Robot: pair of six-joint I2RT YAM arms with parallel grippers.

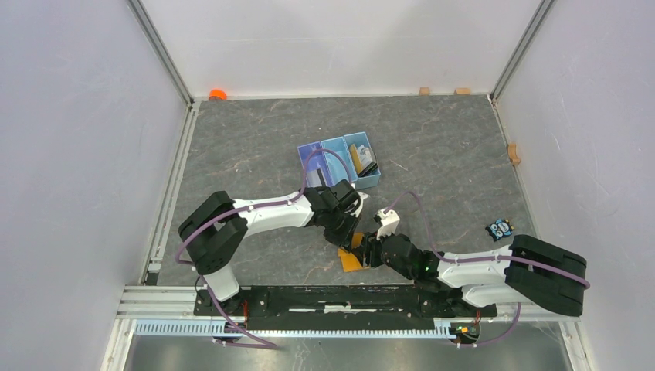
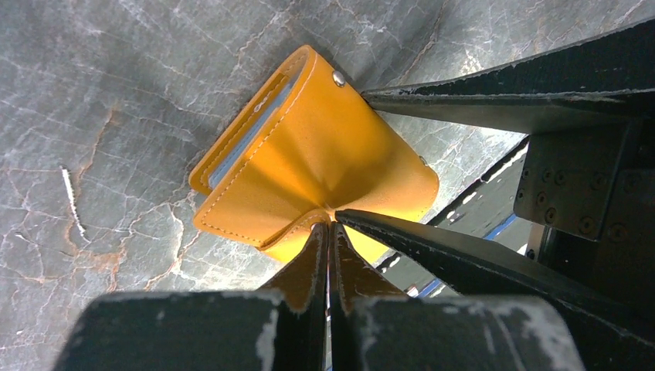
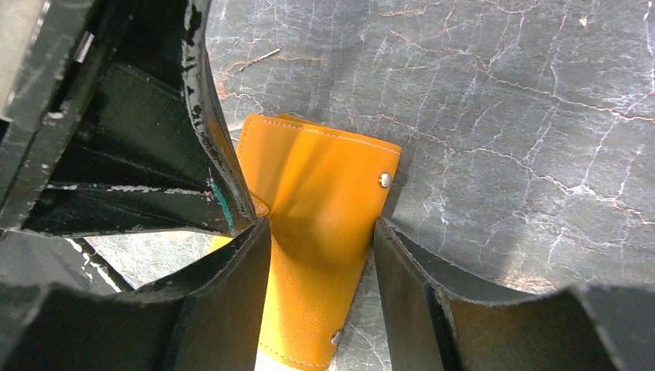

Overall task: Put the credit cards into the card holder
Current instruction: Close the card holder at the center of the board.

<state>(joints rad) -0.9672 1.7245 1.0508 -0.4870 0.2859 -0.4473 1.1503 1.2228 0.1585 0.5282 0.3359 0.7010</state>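
Note:
The orange-tan card holder (image 1: 350,259) lies near the front middle of the table, between both grippers. My left gripper (image 2: 330,226) is shut, pinching a flap at the card holder's (image 2: 309,154) edge; a light-blue panel shows in its open side. My right gripper (image 3: 320,232) straddles the card holder (image 3: 317,201), a finger pressed on each long edge, and the leather is bowed between them. In the top view the left gripper (image 1: 345,236) and right gripper (image 1: 367,249) meet over it. Credit cards (image 1: 363,160), gold-yellow and black, stand in the blue tray's right compartment.
The blue three-compartment tray (image 1: 312,154) sits just behind the left arm's wrist. A small black-and-blue gadget (image 1: 500,229) lies at the right, near the right arm's elbow. An orange object (image 1: 218,94) and small wooden blocks (image 1: 514,153) sit along the walls.

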